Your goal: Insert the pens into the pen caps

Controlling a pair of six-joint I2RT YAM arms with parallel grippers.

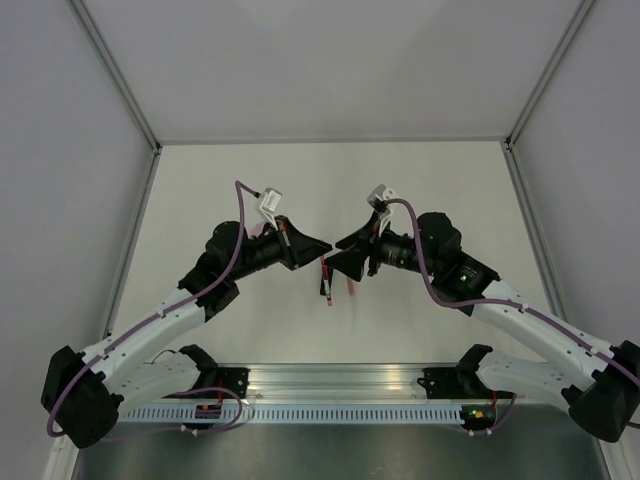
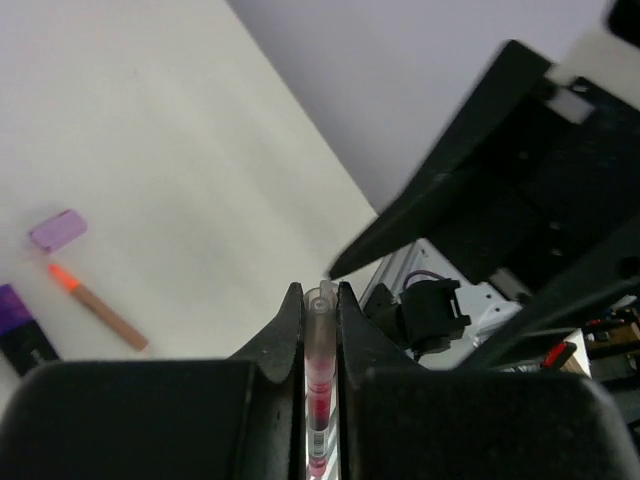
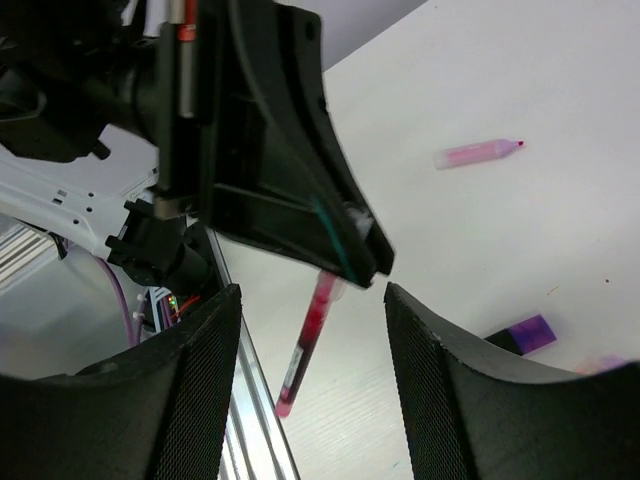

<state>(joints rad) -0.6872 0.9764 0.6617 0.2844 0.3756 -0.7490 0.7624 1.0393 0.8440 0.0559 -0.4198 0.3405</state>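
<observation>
Noting progress: your left jaws clamp a red pen [image 2: 320, 400] above the bench [image 2: 180, 150]; right jaws stand open, empty. Orange pen [image 2: 98, 308], pink pen [image 3: 475, 153] and purple cap [image 2: 57, 229] lie loose, yet to be joined.

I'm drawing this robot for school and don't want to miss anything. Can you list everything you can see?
red-pink pen: one, red-pink with a clear end, clamped in the left gripper above the table
pink pen: one, pink, lying on the table
orange pen: one, bright orange tip showing, lying on the table
purple-and-black pen: one, black body with a purple end, lying beside the orange pen
purple cap: one, light purple, lying on the table near the orange pen's tip
table: one, white
left gripper: one, black, shut on the red-pink pen
right gripper: one, black, open, facing the left gripper, holding nothing
</observation>
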